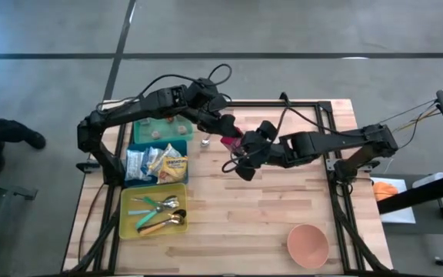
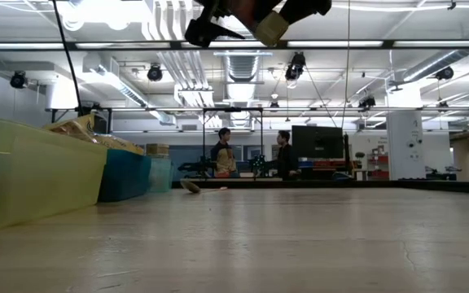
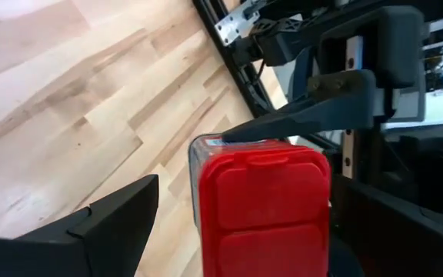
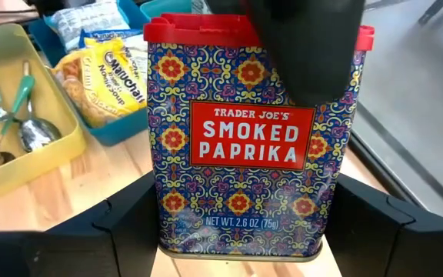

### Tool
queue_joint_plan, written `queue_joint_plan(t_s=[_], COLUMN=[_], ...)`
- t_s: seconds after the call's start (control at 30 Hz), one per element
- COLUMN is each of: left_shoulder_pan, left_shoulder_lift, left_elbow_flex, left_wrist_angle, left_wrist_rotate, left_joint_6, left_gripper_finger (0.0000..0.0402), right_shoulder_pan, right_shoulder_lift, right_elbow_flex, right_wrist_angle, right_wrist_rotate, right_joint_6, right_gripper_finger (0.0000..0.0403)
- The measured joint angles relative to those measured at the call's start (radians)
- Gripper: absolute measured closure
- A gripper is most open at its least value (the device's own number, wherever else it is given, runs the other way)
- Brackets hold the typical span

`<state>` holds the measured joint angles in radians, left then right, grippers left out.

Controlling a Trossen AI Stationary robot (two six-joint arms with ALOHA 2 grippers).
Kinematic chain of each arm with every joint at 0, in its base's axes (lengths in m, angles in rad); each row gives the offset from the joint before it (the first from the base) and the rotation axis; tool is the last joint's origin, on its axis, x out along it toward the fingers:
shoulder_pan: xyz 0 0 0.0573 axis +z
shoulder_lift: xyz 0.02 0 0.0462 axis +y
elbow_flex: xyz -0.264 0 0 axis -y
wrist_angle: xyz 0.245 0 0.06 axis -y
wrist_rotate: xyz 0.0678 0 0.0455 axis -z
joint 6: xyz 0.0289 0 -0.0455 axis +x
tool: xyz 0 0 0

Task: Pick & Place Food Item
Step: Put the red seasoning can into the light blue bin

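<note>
Wood is all that is under me: the big table (image 1: 283,208) lies well below, and my two arms meet high over its middle. That is my first worry. The thing I must move is up in the air, so if it slips it drops all the way down, and I think it would bounce or roll.

Next come the bins on the left side, a yellow bin (image 1: 127,223) with spoons and a blue bin (image 1: 152,185) with snack packs. If I swing too wide, my arm could knock them. The pink bowl (image 1: 308,245) sits near the front, well apart from me, so I do not fear for it.

Then the paprika tin (image 4: 244,154) itself. It is tilted well over with its red lid toward my left claw. My right claw (image 4: 244,223) is closed on its two sides near the bottom and holds it. The tin looks smooth, so a weak squeeze may let it slide.

My left claw (image 3: 256,200) is spread as wide as it goes, around the top of the tin, gripping nothing yet. The two claws are very close. If one lets go before the other has squeezed, the tin falls. If both pull, it may tip or pop out.
</note>
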<state>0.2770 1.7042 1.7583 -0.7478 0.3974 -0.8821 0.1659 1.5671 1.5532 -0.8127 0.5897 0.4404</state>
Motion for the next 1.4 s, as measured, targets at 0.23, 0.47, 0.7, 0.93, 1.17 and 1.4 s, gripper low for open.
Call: queue_joint_plan(t_s=[0.23,0.47,0.7,0.93,1.17,1.4], left_shoulder_pan=[-0.003,-0.003,-0.004,0.000,0.034,0.114], left_shoulder_lift=[-0.001,-0.002,-0.002,-0.003,-0.029,-0.098], left_elbow_flex=[-0.078,-0.115,-0.116,-0.120,-0.120,-0.118], left_wrist_angle=[0.019,0.081,0.089,0.081,0.010,-0.227], left_wrist_rotate=[0.032,0.076,0.086,0.085,0.064,-0.104], left_joint_6=[0.014,0.015,0.020,0.052,0.087,0.190], left_gripper_finger=[0.0025,0.0128,0.0196,0.0196,0.0196,0.0196], right_shoulder_pan=[-0.001,-0.004,-0.004,-0.019,-0.018,-0.017], right_shoulder_lift=[0.030,0.035,0.038,0.032,0.026,0.009], right_elbow_flex=[0.031,0.031,0.031,0.036,0.036,0.036], right_wrist_angle=[-0.023,-0.031,-0.035,-0.037,-0.048,-0.149], right_wrist_rotate=[-0.005,-0.001,0.001,-0.001,-0.001,-0.005], right_joint_6=[-0.049,-0.050,-0.054,0.021,0.020,0.113], right_gripper_finger=[0.0120,0.0120,0.0110,0.0019,0.0043,0.0045])
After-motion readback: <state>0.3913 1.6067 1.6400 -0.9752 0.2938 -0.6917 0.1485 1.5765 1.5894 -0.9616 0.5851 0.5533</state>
